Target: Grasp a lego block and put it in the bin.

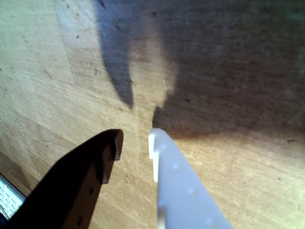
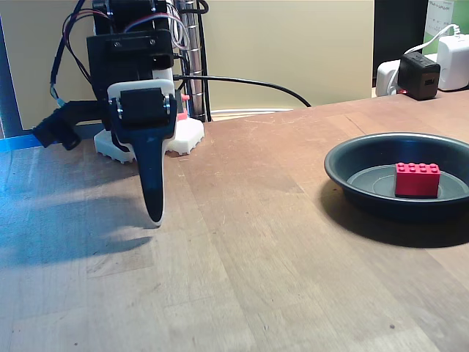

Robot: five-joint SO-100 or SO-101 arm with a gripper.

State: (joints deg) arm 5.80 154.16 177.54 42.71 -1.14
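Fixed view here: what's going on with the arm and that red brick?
The red lego block already sits inside the dark round bin on the right of the fixed view. The arm's gripper hangs at the left, well apart from the bin, tip just above the wooden table. In the wrist view its jaws stand slightly parted and hold nothing; there is bare wood beneath them.

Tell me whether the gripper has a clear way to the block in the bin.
Probably yes. The gripper hangs over bare table at the left of the fixed view; the block lies uncovered in the shallow bin at the right, with nothing between them. Whether the arm stretches that far is uncertain.
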